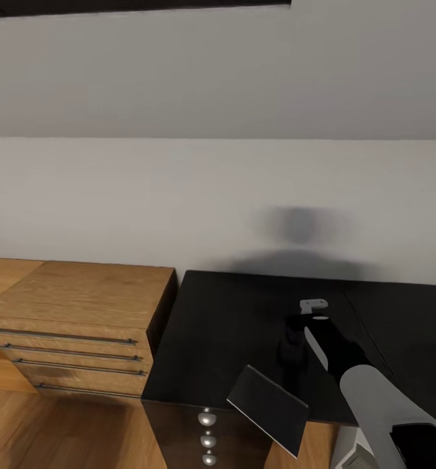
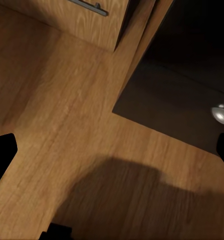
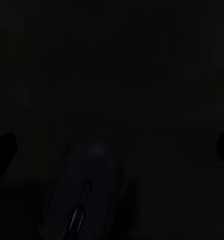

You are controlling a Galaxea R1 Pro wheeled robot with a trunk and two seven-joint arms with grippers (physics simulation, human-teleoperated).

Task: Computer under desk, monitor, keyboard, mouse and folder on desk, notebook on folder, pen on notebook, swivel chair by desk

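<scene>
The desk [image 1: 237, 326] shows its black top at the lower right, against the white wall. My right arm reaches over it, and my right gripper [image 1: 311, 311] hovers above the black top. In the very dark right wrist view my right gripper [image 3: 112, 150] is open, fingertips [image 3: 2, 150] far apart, with nothing between them. A rounded dark mouse [image 3: 86, 200] lies on the desk just short of the fingers. Over the wooden floor, my left gripper [image 2: 112, 155] is open and empty, beside the desk's dark pedestal [image 2: 177, 95].
A light wooden drawer chest [image 1: 75, 326] with long metal handles stands against the desk's left end. The dark pedestal front carries round silver knobs [image 1: 208, 440]. A dark grey flat slab [image 1: 268, 407] juts up tilted at the desk's front edge; I cannot identify it.
</scene>
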